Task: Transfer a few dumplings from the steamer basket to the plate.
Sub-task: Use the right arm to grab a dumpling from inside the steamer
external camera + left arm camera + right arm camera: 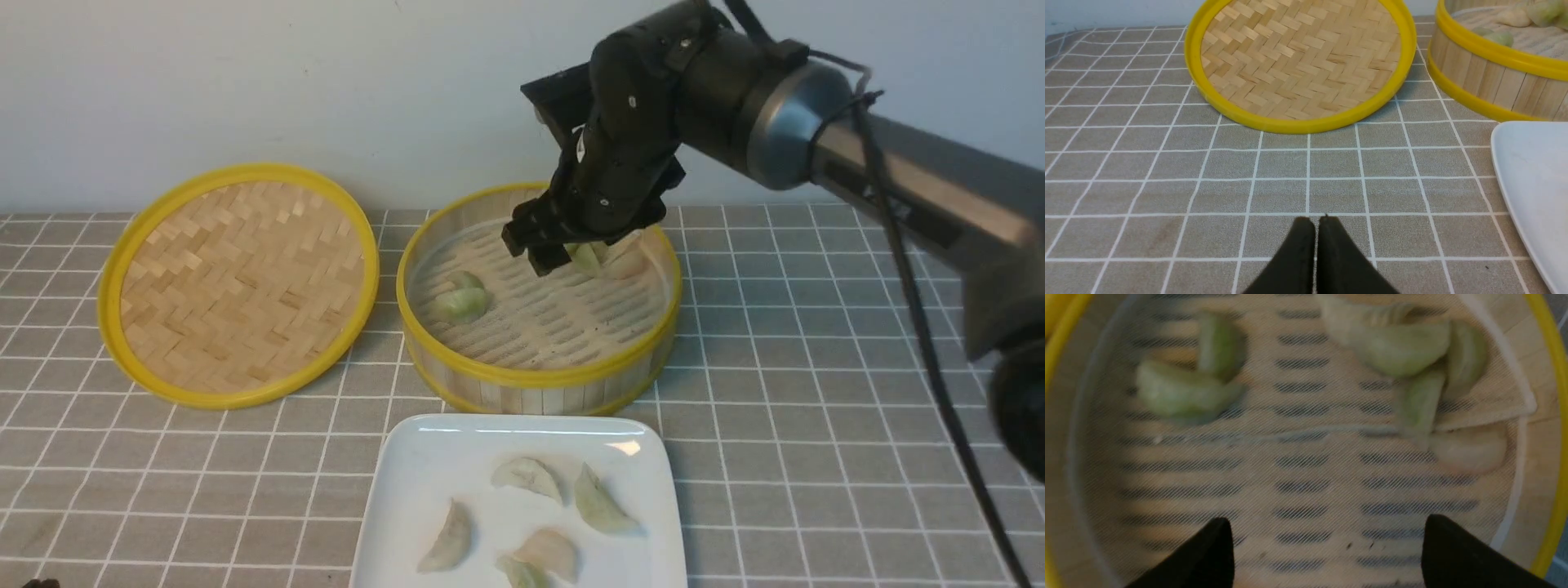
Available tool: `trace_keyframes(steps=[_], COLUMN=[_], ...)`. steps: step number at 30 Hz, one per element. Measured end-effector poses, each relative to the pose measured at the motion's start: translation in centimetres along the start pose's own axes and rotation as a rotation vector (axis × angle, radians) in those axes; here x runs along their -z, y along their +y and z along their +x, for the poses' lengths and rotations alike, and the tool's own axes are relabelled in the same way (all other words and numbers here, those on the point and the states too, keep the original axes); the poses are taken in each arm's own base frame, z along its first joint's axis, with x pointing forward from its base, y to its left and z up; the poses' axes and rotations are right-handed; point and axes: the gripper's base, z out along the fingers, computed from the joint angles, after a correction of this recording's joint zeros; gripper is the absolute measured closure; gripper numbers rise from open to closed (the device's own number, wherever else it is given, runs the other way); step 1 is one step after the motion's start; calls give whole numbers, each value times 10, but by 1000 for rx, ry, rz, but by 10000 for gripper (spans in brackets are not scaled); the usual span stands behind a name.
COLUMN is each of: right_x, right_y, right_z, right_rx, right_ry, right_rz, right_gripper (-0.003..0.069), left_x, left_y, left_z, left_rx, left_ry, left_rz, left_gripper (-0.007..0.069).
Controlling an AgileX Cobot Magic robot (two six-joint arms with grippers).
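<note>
The steamer basket [522, 377] stands mid-table with two pale green dumplings [461, 298] at its left side and a small cluster [608, 257] at its far right. My right gripper [535, 249] hangs above the basket, open and empty, just left of that cluster. In the right wrist view its fingertips [1220, 531] stand wide apart over the slatted floor [1298, 486], and the cluster [1404, 355] lies ahead of them. The white plate [424, 474] at the front holds several dumplings [602, 505]. My left gripper [1314, 222] is shut and empty, low over the cloth.
A shallow yellow-rimmed woven lid [237, 278] lies left of the basket, close to the back wall. A grey tiled cloth [775, 367] covers the table. In the left wrist view the lid [1298, 61], the basket wall [1494, 81] and the plate edge [1531, 175] lie ahead.
</note>
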Motion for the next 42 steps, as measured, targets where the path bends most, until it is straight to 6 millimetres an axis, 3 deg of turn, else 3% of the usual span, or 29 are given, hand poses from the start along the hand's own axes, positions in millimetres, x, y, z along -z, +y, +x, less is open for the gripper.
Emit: trace_keyframes(steps=[1,4,6,19,24,33,36,40,42], right_x=[-4,-39,-49,-62,-78,-83,-83,-84,-81], right_y=[-1,-12,-15,-40,-40,-39,-38,-44,-46], right_z=[1,-5,-5,-2,4,3,4,3,2], right_rx=[1,18,18,-64,-70,-71,-82,-97,-98], right_ry=[7,6,13,61,93,68,69,73,79], right_rz=[3,68,93,157,148,140,124,72,28], right_gripper=[104,103,102,102,102,109,156,328,349], left_x=[0,0,0,0,0,0,0,0,0], left_y=[0,0,0,0,0,0,0,0,0], left_z=[0,0,0,0,0,0,0,0,0], left_rx=[0,0,0,0,0,0,0,0,0], left_ry=[0,0,0,0,0,0,0,0,0], left_rz=[0,0,0,0,0,0,0,0,0], left_gripper=[629,629,629,629,629,629,629,629,629])
